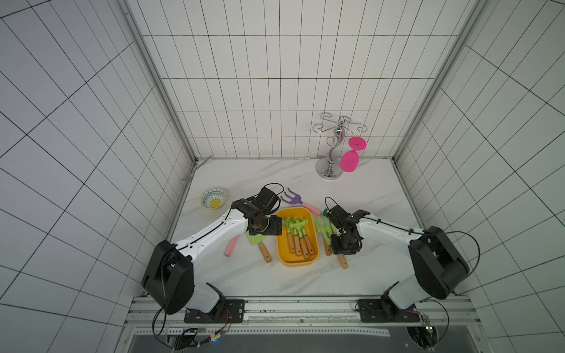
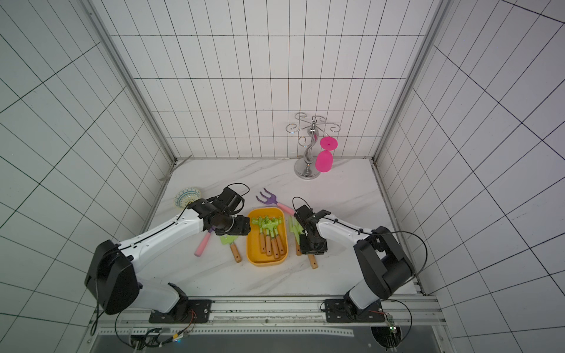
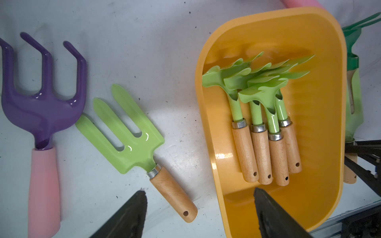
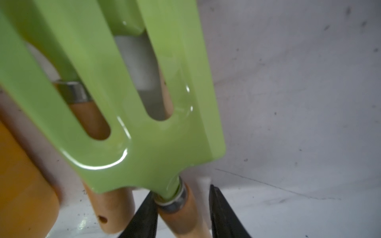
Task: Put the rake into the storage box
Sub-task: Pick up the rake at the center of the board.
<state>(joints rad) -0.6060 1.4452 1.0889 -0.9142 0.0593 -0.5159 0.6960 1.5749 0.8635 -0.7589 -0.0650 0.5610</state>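
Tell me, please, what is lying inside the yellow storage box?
Four green rakes with wooden handles lie side by side in the storage box, heads overlapping. The floor under them is covered, so anything beneath cannot be seen.

In the right wrist view the nearest green fork (image 4: 132,148) is blurred and its tines run out of frame. I can't tell whether the right gripper (image 4: 182,191) actually pinches its handle. In both top views, left of centre, my left arm (image 1: 214,229) covers most of the head of another green fork (image 1: 255,240) and nearly all of the pink-handled tool's (image 1: 230,247).

Lab test booth (robot rig): grid-lined white walls (image 1: 275,76), marble-look tabletop (image 1: 260,174), aluminium rail (image 1: 305,306).
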